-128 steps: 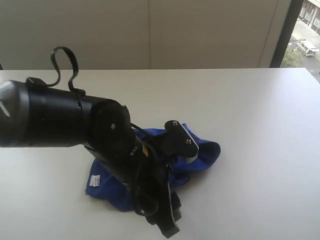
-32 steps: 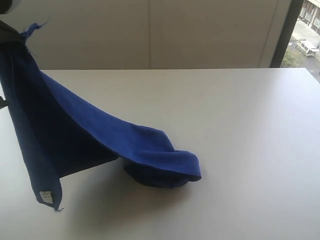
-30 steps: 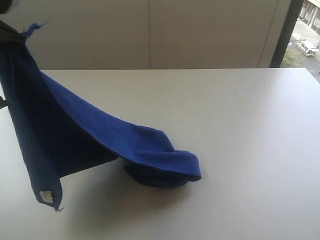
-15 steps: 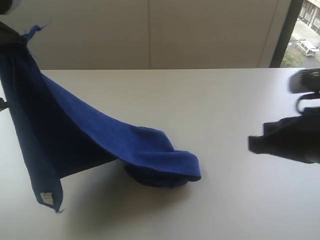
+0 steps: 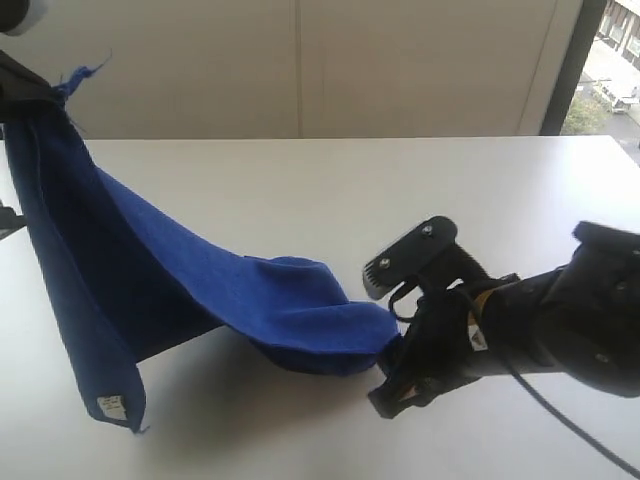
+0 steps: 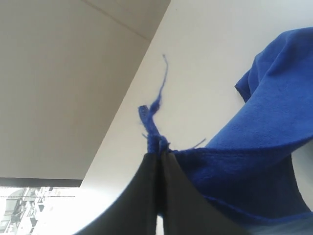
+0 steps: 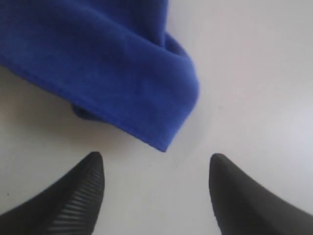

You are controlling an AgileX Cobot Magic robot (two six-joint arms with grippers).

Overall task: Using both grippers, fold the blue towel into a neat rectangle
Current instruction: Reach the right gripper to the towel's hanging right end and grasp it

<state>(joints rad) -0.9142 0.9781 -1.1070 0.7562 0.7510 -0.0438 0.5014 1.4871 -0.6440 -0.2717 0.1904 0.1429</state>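
The blue towel (image 5: 150,270) hangs from one frayed corner high at the far left and slopes down to a folded end lying on the white table (image 5: 460,180). Its white tag (image 5: 108,405) dangles at the low left corner. My left gripper (image 6: 159,149) is shut on that raised corner; in the exterior view only its dark edge (image 5: 25,85) shows. My right gripper (image 5: 378,340) stands open just short of the towel's folded end. In the right wrist view the gripper (image 7: 156,157) is open, and the towel's rounded fold (image 7: 146,98) lies just ahead of the gap, untouched.
A pale wall (image 5: 300,60) runs behind the table's far edge. A dark window frame (image 5: 565,60) stands at the back right. The right arm's bulky black body (image 5: 560,320) lies over the table's right front.
My right arm has come in from the right and opened its jaws at the towel's folded end. The left gripper still holds the corner up; the hanging cloth has shifted slightly.
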